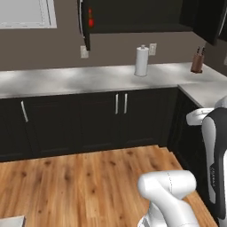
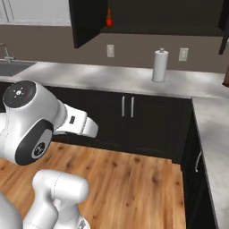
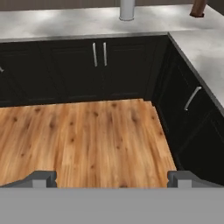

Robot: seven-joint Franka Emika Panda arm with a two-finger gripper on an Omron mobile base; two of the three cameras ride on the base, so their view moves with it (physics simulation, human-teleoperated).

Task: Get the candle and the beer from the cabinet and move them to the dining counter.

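Observation:
The cabinet [image 1: 133,15] [image 2: 170,15] hangs black above the wall worktop, with its left door [image 2: 87,22] swung open. Inside the opening stands the beer [image 2: 108,18] [image 1: 91,20], of which I make out mostly the red label and neck. The candle is hidden from me. My gripper [image 3: 113,178] is open, its fingertips [image 3: 41,177] far apart with nothing between them. It hangs over the wooden floor, higher than the worktop, pointing at the lower cabinets, far below and in front of the beer. A pale slab corner [image 1: 11,219] at the lower left may be the dining counter; I cannot tell.
A marble worktop [image 1: 66,80] [image 2: 112,76] runs along the wall and turns toward me on the right [image 3: 205,48]. On it stand a paper towel roll [image 1: 142,61] [image 2: 160,65] and a knife block [image 1: 197,62]. A sink [image 2: 9,67] lies far left. Dark lower cabinets [image 3: 98,70] edge the floor [image 3: 87,140].

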